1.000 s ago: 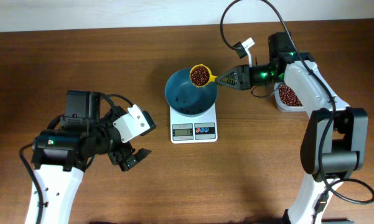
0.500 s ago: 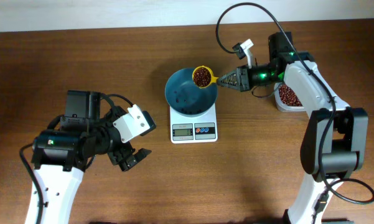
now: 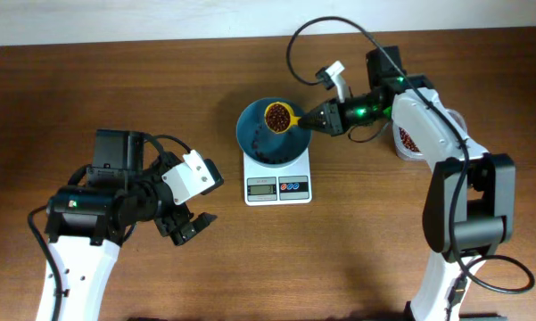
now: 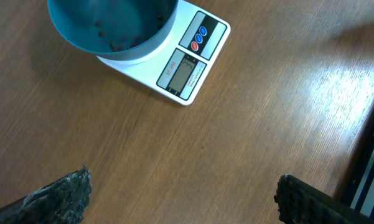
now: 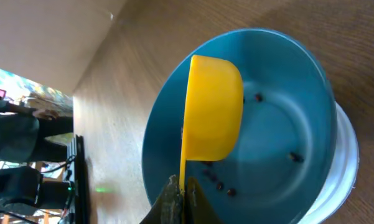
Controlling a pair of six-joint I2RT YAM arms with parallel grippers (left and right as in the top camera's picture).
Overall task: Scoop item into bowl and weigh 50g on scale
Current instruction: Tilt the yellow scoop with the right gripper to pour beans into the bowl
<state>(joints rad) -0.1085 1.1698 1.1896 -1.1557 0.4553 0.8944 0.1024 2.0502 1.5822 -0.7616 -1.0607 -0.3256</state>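
The teal-blue bowl [image 3: 269,134] stands on the white scale [image 3: 277,183], whose grey display and red and blue buttons face the front. My right gripper [image 3: 319,119] is shut on the handle of a yellow scoop [image 3: 278,117] full of red-brown beans, held tilted over the bowl. In the right wrist view the scoop [image 5: 213,118] hangs over the bowl [image 5: 286,81], and a few beans [image 5: 219,184] lie in it. My left gripper [image 3: 189,225] is open and empty at the lower left; its view shows the bowl [image 4: 112,28] and scale [image 4: 187,65].
A clear plastic tub [image 3: 412,141] of beans sits at the right, partly hidden under my right arm. A cable loops above the right arm. The table's far edge runs along the top.
My right gripper has moved slightly left with the scoop, which is still over the bowl, and the scoop has tilted. The left arm has not moved.
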